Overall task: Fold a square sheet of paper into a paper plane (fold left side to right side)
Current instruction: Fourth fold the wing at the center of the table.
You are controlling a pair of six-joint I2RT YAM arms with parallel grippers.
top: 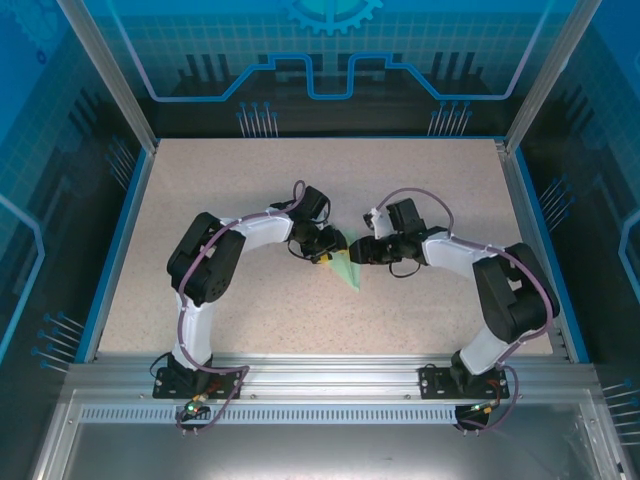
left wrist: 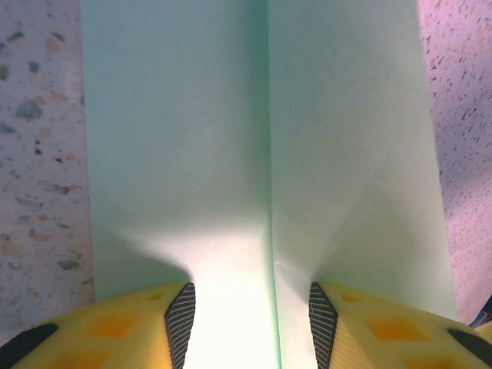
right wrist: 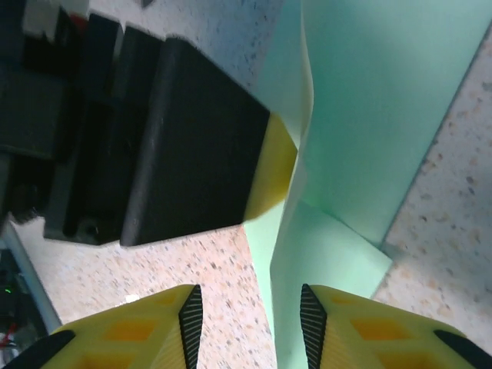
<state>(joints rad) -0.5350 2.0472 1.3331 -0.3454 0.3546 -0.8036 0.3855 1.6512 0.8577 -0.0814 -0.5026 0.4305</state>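
- The folded sheet of paper [top: 347, 268] lies on the speckled table [top: 250, 180], and from above you see it as a slim pale green wedge with its point toward the arm bases.
- The left gripper [top: 325, 250] sits at the paper's left edge and the right gripper [top: 362, 250] at its right edge, so the 2 face each other across the paper's wide end.
- In the left wrist view, the left gripper [left wrist: 251, 323] has its jaws apart, 1 yellow finger on each side of the paper's centre crease.
- The paper [left wrist: 177, 154] there lies flat under both fingertips [left wrist: 181, 315], with shadow pooled right at them. You cannot tell from this view whether they press on it or hover just over it, but nothing is pinched.
- In the right wrist view, the right gripper [right wrist: 250, 327] also has its jaws apart, with a clear gap.
- A raised flap of the paper [right wrist: 369, 115] stands on edge in that gap, closer to the finger on the picture's right, and neither pad clamps it.
- The right wrist view alone shows you the left gripper's yellow fingertip [right wrist: 274, 165] touching the raised flap from the far side, and a lower layer of paper lying flat on the table [right wrist: 453, 231] beside it.
- The left wrist view alone shows you the straight centre crease running away from the fingers, with table [left wrist: 38, 154] on both sides of the paper.
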